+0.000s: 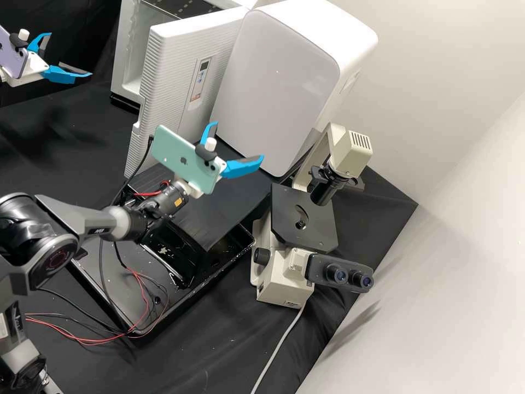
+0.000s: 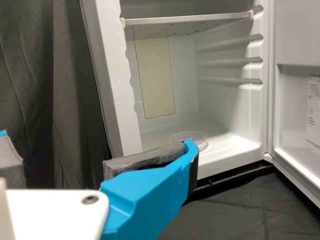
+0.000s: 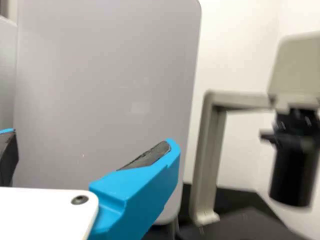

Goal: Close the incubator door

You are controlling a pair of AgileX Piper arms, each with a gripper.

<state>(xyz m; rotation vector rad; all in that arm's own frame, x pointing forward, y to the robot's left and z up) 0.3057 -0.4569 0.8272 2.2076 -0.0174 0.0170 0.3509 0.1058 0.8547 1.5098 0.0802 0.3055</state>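
Door (image 1: 183, 71) stands open on the incubator (image 1: 128, 54) at the back of the desk (image 1: 219, 350), clear dish (image 2: 203, 143) inside – left end effector (image 1: 71, 53) is released, empty, facing the opening – right end effector (image 1: 240, 140) also released, empty, near the white box (image 1: 273, 76) and microscope (image 1: 351, 149).

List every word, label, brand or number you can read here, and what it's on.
None legible.
Control panel on the incubator door: too small.
Label sheet inside the door: too small, blurred.
Right arm's link: print too small.
Plate on the microscope's base: too small.
Green phone: logo, no readable words.
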